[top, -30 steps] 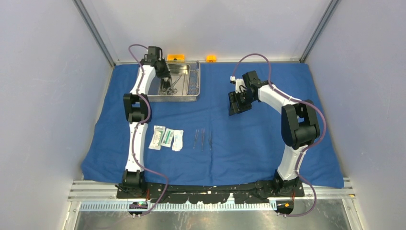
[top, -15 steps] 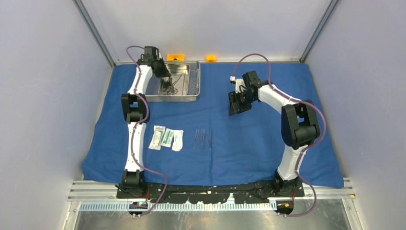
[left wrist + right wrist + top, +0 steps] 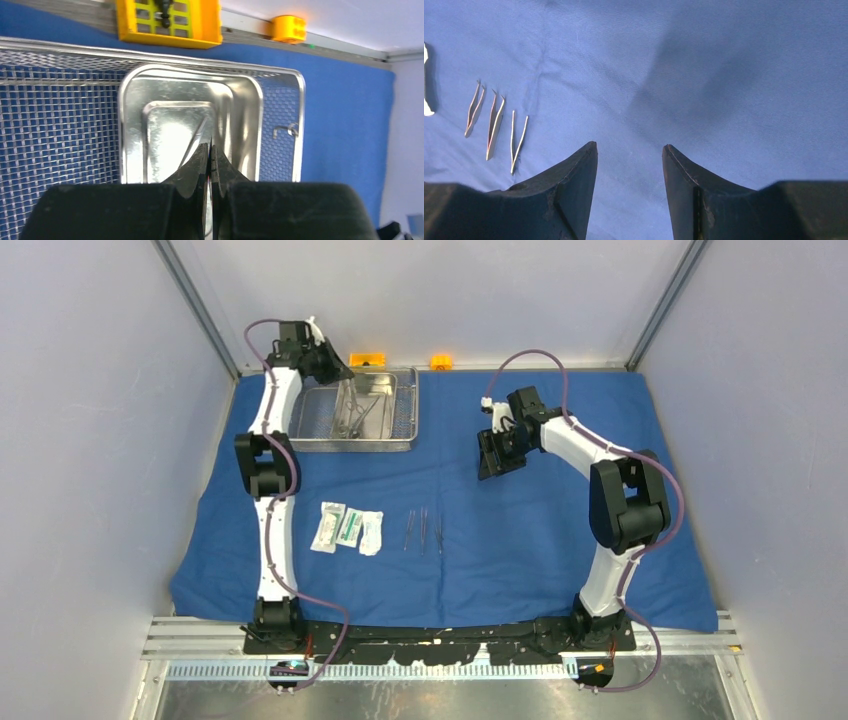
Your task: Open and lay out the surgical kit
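The blue cloth wrap (image 3: 540,540) lies spread over the table. At the back left stands the steel mesh basket (image 3: 404,430) with the solid steel tray (image 3: 240,115) inside it. My left gripper (image 3: 338,378) is raised over the basket. It is shut on thin steel scissors (image 3: 350,412), which hang tilted down toward the tray. In the left wrist view only a steel sliver shows between the left gripper's (image 3: 210,146) pressed fingers. Three forceps (image 3: 423,528) and three white-green packets (image 3: 346,528) lie in a row on the cloth. My right gripper (image 3: 497,455) hovers open and empty above the cloth.
Two orange blocks (image 3: 366,360) (image 3: 441,362) sit along the back rail behind the basket. Grey walls close in the left, right and back. In the right wrist view the forceps (image 3: 494,125) lie to the left of the open right gripper (image 3: 630,146).
My left arm has risen, lifting the scissors off the tray floor so they now hang tilted. The right arm has not moved.
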You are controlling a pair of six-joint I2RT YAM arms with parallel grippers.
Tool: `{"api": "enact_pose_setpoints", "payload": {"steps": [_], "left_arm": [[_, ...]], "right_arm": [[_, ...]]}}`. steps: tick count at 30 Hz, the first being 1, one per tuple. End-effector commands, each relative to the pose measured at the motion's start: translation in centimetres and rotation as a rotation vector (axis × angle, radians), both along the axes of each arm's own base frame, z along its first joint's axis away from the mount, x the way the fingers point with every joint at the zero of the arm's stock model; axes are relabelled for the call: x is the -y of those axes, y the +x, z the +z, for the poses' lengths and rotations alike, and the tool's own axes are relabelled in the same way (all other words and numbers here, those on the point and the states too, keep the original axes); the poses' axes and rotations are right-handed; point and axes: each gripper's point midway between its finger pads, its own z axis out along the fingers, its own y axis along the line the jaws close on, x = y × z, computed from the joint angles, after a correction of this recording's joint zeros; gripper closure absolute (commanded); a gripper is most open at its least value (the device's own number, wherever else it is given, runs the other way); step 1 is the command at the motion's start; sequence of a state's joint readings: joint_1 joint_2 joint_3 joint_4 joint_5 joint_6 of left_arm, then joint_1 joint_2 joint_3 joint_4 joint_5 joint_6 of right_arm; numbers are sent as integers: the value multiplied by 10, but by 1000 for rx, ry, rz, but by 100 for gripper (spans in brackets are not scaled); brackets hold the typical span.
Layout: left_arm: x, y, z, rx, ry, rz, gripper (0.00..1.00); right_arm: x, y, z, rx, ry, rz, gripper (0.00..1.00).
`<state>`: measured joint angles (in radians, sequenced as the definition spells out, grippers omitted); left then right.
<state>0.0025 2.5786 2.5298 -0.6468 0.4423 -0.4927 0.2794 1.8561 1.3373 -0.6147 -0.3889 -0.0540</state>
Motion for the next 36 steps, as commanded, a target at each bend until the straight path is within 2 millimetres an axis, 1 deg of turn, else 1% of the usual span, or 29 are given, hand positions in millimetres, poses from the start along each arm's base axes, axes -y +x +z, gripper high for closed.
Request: {"api": "enact_pose_setpoints", "payload": {"steps": [1,4,6,7,8,9,10,12,14,16,18,20,22,23,25,27,31,33,34,36], "left_arm": [[13,-9,84,176,-131,-121,100],[32,-27,107,218,-227,-222,100],[44,-43,118,247,-263,-283,100],[50,-53,119,254,-275,-310,100],[54,-67,116,249,-288,-328,100],[70,-81,117,255,-302,-367,100],[81,-94,118,268,-314,-397,100],[95,-115,123,323,-330,-439,100],[106,-137,119,329,-344,-457,100],[118,-157,116,340,-342,-468,100],[128,-173,114,350,-334,-469,100],[139,-190,110,355,-326,-470,100],[151,-208,104,358,-325,-466,100],[159,-216,102,355,-324,-465,100],[174,-231,96,343,-319,-453,100],[193,-247,90,327,-321,-446,100],[230,-278,73,285,-307,-479,100],[244,-288,66,265,-316,-509,100],[250,-292,65,262,-331,-523,100],[260,-295,63,252,-374,-534,100]], "right_arm": [[-2,8,33,92,32,11,45],[-2,9,37,103,36,12,44],[-3,10,41,111,40,10,45],[-3,10,44,116,42,10,44],[-3,10,47,124,43,10,45],[-3,10,51,131,42,12,45],[-1,10,55,141,41,9,45],[0,10,64,165,37,8,45],[1,9,73,181,46,14,45],[-4,3,81,178,90,35,45],[-16,-7,91,156,176,66,45],[-30,-17,106,136,277,100,45],[-42,-22,124,130,385,103,45],[-44,-23,131,136,417,95,45],[-41,-23,144,165,457,71,45],[-30,-21,155,206,471,31,45],[7,-18,165,263,463,-78,45],[16,-27,167,231,516,-98,45],[17,-33,167,204,557,-95,45],[12,-47,167,148,642,-72,44]]}}
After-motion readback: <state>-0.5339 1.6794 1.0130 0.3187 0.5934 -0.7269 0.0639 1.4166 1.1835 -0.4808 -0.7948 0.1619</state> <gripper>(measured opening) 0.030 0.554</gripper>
